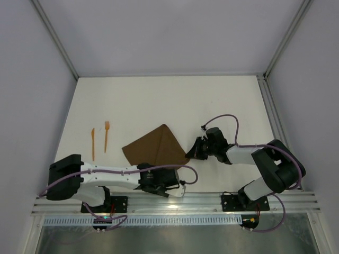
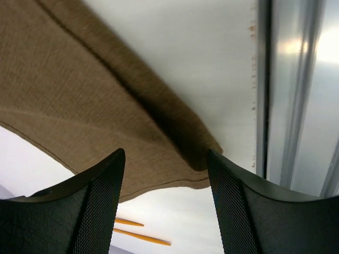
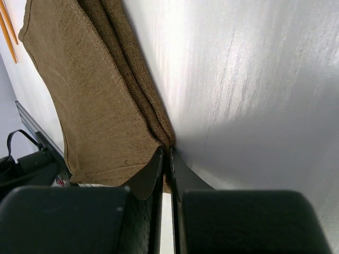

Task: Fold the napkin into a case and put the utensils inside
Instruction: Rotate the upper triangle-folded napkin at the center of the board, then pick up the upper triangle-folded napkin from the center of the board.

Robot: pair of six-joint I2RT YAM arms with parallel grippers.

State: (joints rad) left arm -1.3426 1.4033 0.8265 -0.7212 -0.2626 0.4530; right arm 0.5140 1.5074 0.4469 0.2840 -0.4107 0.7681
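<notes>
The dark brown napkin [image 1: 157, 147] lies folded into a rough triangle on the white table, its point facing away from the arms. My right gripper [image 1: 190, 153] is shut on the napkin's right corner, and in the right wrist view the jaws [image 3: 169, 154] pinch the layered edge of the napkin [image 3: 90, 106]. My left gripper [image 1: 172, 178] is at the napkin's near edge. It stands open [image 2: 165, 180], with the napkin's hem [image 2: 106, 121] just past the fingertips and nothing gripped. The two orange utensils, a fork [image 1: 106, 135] and a thinner piece [image 1: 92, 144], lie side by side left of the napkin.
A metal rail [image 1: 175, 201] runs along the table's near edge by the arm bases, and appears close to the napkin's corner in the left wrist view [image 2: 296, 106]. A frame rail [image 1: 270, 111] lines the right side. Grey walls enclose the table.
</notes>
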